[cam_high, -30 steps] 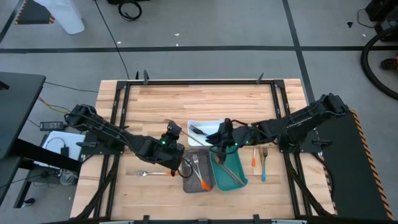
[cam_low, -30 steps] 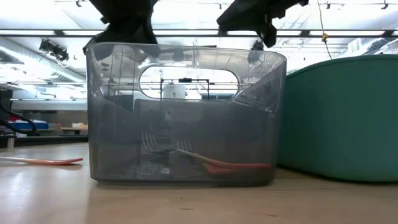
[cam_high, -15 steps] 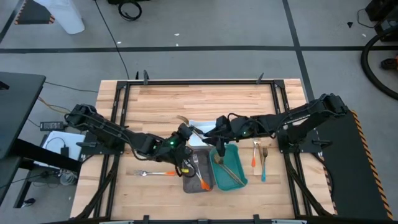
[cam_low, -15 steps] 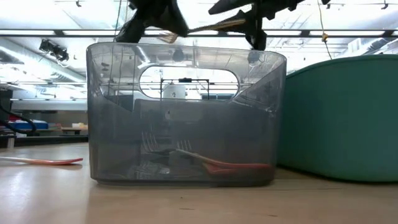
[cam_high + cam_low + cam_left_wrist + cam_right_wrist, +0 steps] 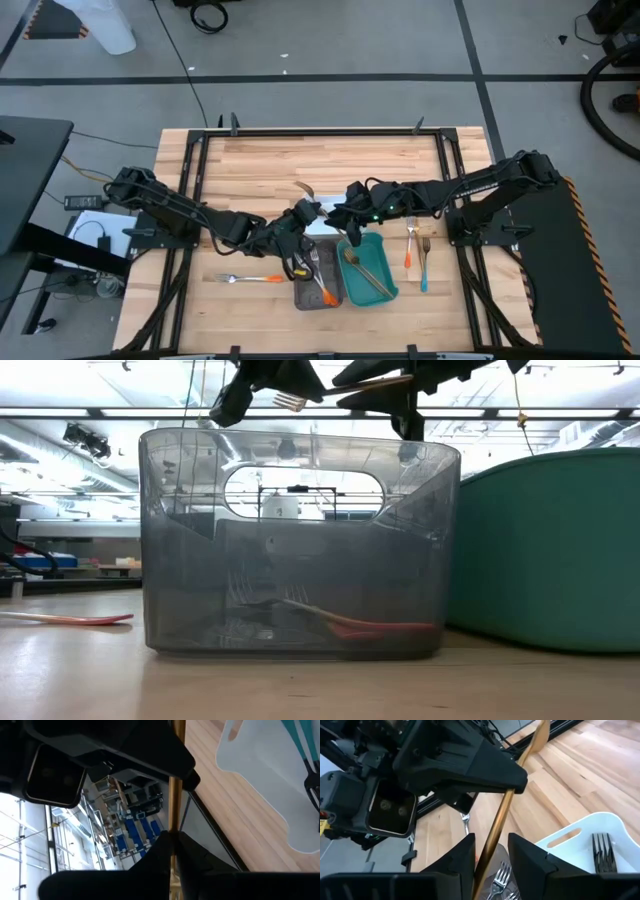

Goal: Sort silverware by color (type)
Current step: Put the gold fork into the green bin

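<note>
A gold-bronze fork [image 5: 304,190] is held in the air over the far-left corner of the white tray [image 5: 345,198]. Its tines [image 5: 290,401] point toward the table's left. My left gripper [image 5: 300,214] is shut on it. My right gripper [image 5: 340,214] faces it from the right, open. Its fingers [image 5: 456,865] stand on either side of the handle's free end [image 5: 485,862]; whether they touch it I cannot tell. The grey tray [image 5: 304,296] holds forks and an orange-handled piece [image 5: 375,628]. The teal tray [image 5: 388,288] holds gold pieces. My left gripper pinches the gold fork's handle [image 5: 173,827] between its two fingers, about midway along. The fingers lie across the handle. The fork is lifted clear and roughly level, with its tines past the gripper on the left and its handle end reaching toward my right gripper.
An orange-handled fork [image 5: 250,278] lies on the wood left of the grey tray. An orange piece [image 5: 409,250] and a teal piece [image 5: 425,262] lie right of the teal tray. A black fork [image 5: 601,851] lies in the white tray. The far half of the table is bare wood.
My left gripper carried the gold fork up and to the right, toward the white tray. My right gripper barely moved and turned only a little.
</note>
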Motion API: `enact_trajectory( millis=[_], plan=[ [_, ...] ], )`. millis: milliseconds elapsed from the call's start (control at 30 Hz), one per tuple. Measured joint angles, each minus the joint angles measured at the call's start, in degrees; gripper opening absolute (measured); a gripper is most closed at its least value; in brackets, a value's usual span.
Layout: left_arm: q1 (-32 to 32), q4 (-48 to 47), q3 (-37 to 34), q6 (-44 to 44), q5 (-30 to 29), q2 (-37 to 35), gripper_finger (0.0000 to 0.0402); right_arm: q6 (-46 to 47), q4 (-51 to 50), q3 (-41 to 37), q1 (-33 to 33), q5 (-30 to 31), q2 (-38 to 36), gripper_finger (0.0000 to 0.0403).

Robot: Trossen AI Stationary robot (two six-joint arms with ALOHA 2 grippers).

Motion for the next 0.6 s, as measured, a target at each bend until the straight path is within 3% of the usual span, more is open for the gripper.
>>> enact_trajectory(
  millis=[367, 600],
  plan=[
    [0.0, 1.43, 0.0, 2.03, 0.2, 0.0, 0.0019, -0.87, 0.02, 0.0, -0.23, -2.01, 0.0, 0.007],
    [-0.02, 1.26, 0.0, 2.16, -0.17, -0.09, 0.0025, -1.39, -0.42, -0.04, -0.27, 0.43, 0.0, 0.0034]
  ],
)
